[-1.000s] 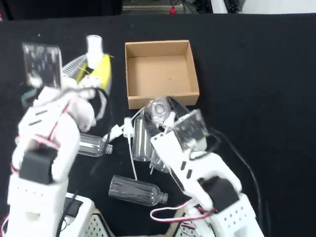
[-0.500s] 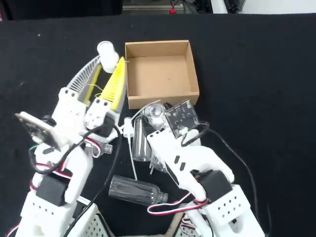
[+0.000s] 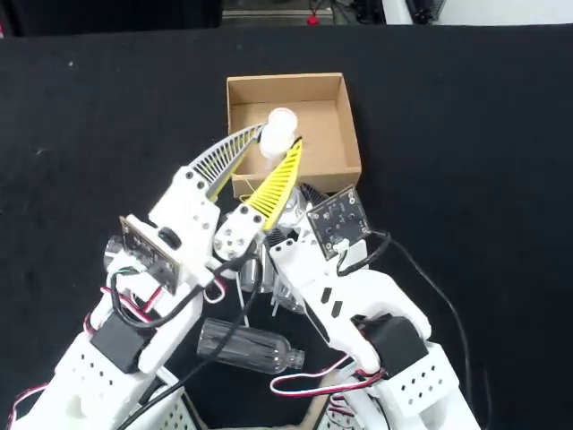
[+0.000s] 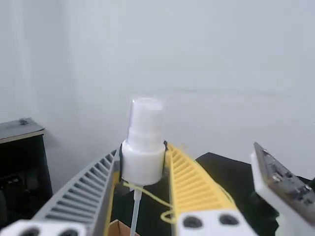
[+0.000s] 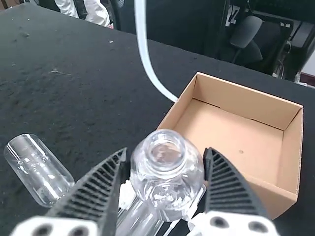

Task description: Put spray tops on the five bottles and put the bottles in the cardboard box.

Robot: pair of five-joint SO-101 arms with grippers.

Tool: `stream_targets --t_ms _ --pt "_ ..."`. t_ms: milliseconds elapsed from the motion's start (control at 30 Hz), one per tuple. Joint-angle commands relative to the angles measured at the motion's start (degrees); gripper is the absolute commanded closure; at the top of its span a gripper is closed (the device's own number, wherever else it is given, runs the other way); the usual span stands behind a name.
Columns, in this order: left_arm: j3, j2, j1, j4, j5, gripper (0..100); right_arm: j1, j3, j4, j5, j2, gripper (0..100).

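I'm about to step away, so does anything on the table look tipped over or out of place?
A capless clear bottle lies on its side near the arm bases. Other clear bottles lie on their sides too; the left gripper holds a spray top, the right gripper an upright open bottle, and the cardboard box is empty.
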Motion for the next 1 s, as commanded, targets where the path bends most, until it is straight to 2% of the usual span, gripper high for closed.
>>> stream_targets --t_ms 0,233,700,867,967 --pt "-7.3 -0.4 2.1 1.1 -0.7 94 -0.8 -2.9 -0.1 -0.1 -0.6 82.9" --pt "-12.8 -0.3 8.0 12.7 -0.7 94 -0.5 -2.9 0.1 -0.1 -0.6 82.9" --pt "-12.0 -0.4 8.0 14.9 -0.5 94 -0.5 -2.9 0.3 -0.2 -1.0 82.9" --pt "-16.0 -0.4 7.5 20.0 6.2 94 -0.5 -2.9 0.3 -0.2 -1.0 82.9" --pt "-17.3 -0.4 5.1 20.8 7.1 94 -0.5 -2.9 0.3 -0.2 -1.0 82.9"
